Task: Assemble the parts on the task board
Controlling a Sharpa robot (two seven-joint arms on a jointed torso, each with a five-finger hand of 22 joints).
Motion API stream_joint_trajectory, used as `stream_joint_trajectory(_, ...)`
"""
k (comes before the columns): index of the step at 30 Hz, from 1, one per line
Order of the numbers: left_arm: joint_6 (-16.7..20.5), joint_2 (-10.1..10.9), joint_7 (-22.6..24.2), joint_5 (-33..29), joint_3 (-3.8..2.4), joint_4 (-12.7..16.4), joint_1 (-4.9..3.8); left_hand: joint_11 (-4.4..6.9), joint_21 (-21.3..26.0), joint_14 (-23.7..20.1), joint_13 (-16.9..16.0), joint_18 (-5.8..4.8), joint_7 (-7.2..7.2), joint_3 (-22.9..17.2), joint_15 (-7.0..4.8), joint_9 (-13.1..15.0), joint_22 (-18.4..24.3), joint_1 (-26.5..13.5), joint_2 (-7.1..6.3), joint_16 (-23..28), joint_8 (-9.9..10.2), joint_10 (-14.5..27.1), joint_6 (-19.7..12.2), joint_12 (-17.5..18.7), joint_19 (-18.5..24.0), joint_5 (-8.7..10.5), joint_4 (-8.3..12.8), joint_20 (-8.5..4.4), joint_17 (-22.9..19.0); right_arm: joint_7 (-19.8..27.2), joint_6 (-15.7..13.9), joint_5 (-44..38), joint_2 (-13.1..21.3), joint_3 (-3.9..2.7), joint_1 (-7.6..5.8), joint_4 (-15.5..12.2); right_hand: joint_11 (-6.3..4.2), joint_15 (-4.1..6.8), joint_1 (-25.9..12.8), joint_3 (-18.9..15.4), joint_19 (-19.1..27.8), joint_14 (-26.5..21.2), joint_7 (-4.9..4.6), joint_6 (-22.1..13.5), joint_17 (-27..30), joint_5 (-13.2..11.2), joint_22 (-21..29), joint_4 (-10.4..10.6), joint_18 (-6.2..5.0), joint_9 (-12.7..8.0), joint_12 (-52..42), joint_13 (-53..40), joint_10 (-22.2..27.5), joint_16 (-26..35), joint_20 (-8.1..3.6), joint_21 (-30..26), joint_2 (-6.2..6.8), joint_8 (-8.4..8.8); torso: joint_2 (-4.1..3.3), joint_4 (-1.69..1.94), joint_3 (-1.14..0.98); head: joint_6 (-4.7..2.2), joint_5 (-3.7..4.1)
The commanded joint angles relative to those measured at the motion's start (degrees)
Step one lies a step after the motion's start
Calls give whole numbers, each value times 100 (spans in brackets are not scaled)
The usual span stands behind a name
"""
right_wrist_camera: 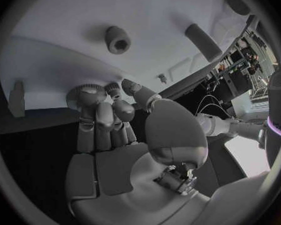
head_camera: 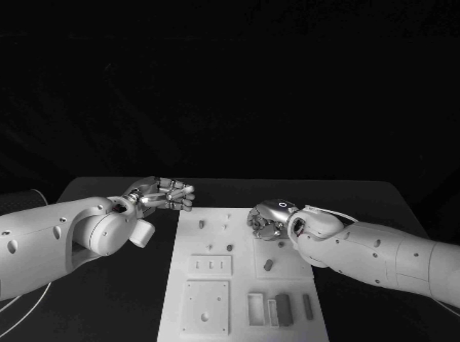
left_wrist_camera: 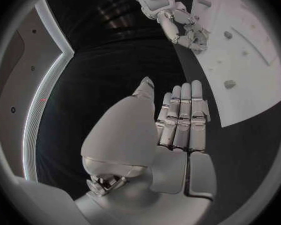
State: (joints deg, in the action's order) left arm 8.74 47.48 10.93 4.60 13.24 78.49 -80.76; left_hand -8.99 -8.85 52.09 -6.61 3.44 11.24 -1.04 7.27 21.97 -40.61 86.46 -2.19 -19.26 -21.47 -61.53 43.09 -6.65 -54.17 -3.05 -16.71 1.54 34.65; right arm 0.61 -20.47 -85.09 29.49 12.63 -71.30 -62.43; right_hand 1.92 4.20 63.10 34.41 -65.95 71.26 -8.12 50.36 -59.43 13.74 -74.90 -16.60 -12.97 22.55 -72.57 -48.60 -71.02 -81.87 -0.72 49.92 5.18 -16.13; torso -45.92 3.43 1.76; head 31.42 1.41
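- Task board (head_camera: 243, 285) is lying in the middle of the black table (head_camera: 117, 299), long side running away from the robot.
- Grey parts are sitting on the board: an elongated block (head_camera: 283, 309) is lying in the near right corner next to a slim bar (head_camera: 307, 306), a small peg (head_camera: 269, 265) is standing mid-board, and tiny pegs (head_camera: 228, 214) are sitting near the far end.
- Right hand (head_camera: 270, 220) is down at the board's far right edge, fingers curling inward and down; cannot tell if it is pinching anything.
- In the right wrist view its fingertips (right_wrist_camera: 84, 92) are sitting close to the board surface, near a round socketed part (right_wrist_camera: 118, 39).
- Left hand (head_camera: 164, 193) is hanging off the board's far left corner, over the table, fingers straight and side by side (left_wrist_camera: 181, 116), holding nothing.
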Motion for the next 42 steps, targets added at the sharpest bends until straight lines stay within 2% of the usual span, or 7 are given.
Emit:
stream_joint_trajectory(1,15,-1,34,11,-5,13,-8,-5,27,5,8,112,52,-11,29,-6,8,31,6,37,22,-37,-14,28,8,-11,-1,25,7,-36,47,-64,1,10,8,-54,-20,8,-86,41,-31,54,-13,51,13,-98,-100,4,-203,13,-38,12,-35,-23,-31,32,8,-42,-2,6,0,2,1)
stream_joint_trajectory(8,14,-1,35,11,-5,14,-8,-5,28,5,8,112,52,-10,29,-6,8,33,4,39,22,-38,-13,30,8,-11,-1,25,8,-72,-22,-65,-23,-3,-20,-124,-24,12,-130,56,-39,56,-9,52,20,-215,-96,10,-203,25,-38,23,-36,-21,-36,27,48,-47,-3,9,3,3,5)
stream_joint_trajectory(10,12,0,34,11,-5,13,-8,-5,28,6,8,112,52,-9,29,-6,8,33,3,40,22,-38,-13,31,8,-11,-1,25,9,-134,58,-92,-31,-4,-28,-129,-25,12,-137,59,-41,54,-8,54,25,-232,-96,11,-203,27,-38,25,-36,-20,-37,27,54,-49,-3,9,4,3,4)
stream_joint_trajectory(19,18,9,34,11,-5,13,-8,-5,30,6,9,112,52,-7,30,-6,8,35,1,43,23,-39,-14,34,8,-11,-1,26,11,-173,-10,-123,-20,-4,-29,-77,-14,5,-158,87,-35,19,-20,-7,77,-422,-92,7,-203,29,-30,45,-35,1,-40,8,170,-20,-4,0,-8,-11,7)
stream_joint_trajectory(29,11,5,38,11,-5,4,-8,-6,31,6,9,112,53,-4,31,-7,8,35,-3,46,25,-39,-16,37,8,-10,-2,27,14,-139,146,-132,29,-4,-31,-71,46,-49,-193,99,-46,0,-83,-197,104,-605,-88,43,-203,-13,-28,69,-41,7,-36,-6,409,82,-5,11,-8,-7,13)
stream_joint_trajectory(35,5,6,37,11,-5,6,-8,-6,32,6,10,112,55,-2,32,-8,8,36,-6,49,28,-40,-20,40,8,-10,-2,27,16,-106,114,-131,84,-11,-37,-76,52,-55,-198,115,-50,2,-89,-206,100,-613,-87,54,-203,-15,-30,72,-41,5,-35,-8,412,87,-7,-1,-13,-10,4)
stream_joint_trajectory(42,-1,4,39,11,-5,6,-8,-6,33,6,10,112,55,-1,32,-9,8,36,-6,51,29,-41,-21,43,8,-10,-2,28,18,-99,104,-126,98,-15,-46,-37,53,-59,-205,145,-60,12,-88,-177,86,-584,-87,71,-203,-8,-39,74,-43,-4,-35,-10,365,68,-4,6,-5,-20,12)
